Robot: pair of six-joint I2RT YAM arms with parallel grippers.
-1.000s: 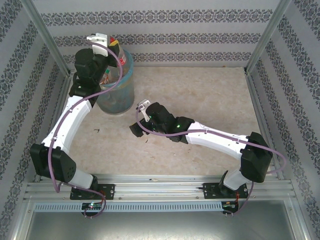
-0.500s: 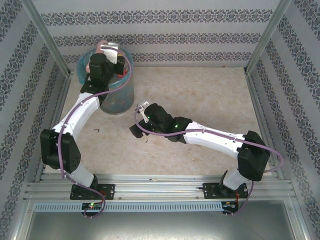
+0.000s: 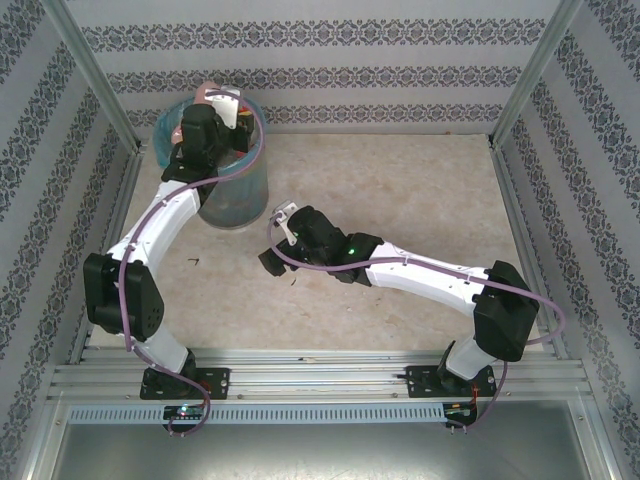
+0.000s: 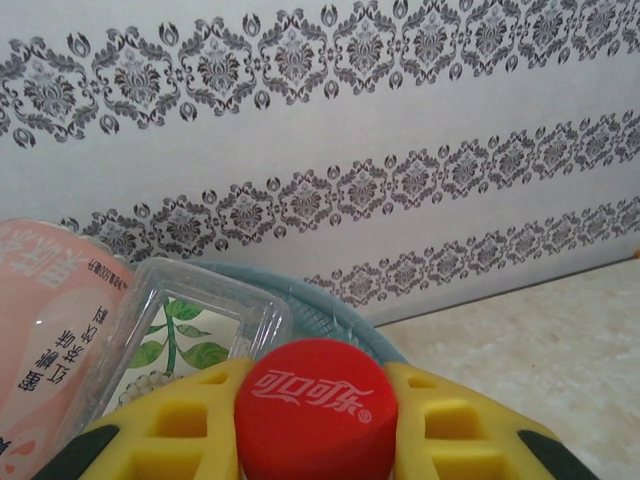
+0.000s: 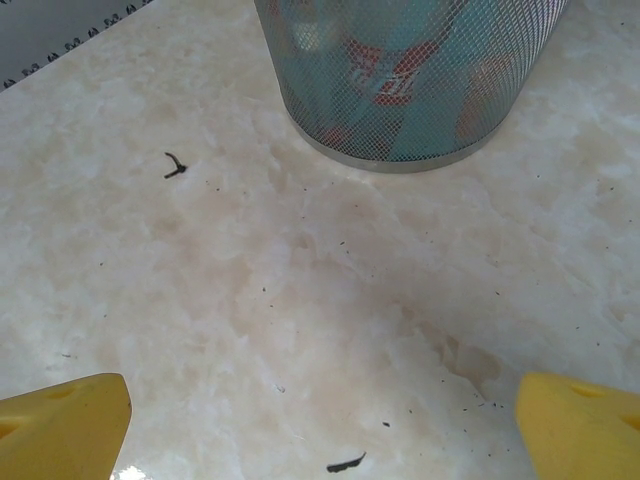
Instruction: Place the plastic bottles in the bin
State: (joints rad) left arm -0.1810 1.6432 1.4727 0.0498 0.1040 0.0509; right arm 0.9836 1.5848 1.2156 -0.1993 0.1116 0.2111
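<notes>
Pale marbled table, mesh bin standing at its far left corner, a few dark scraps scattered nearby.

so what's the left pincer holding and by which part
A bottle, pinched near its red cap between the left pincer's fingers; the right pincer holds nothing.

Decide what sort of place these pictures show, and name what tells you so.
Most likely a staged robot test cell, not a real room. Metal frame posts hold wallpaper-patterned panels around a marbled table. A left arm and a right arm are bolted to a rail at its near edge.
</notes>
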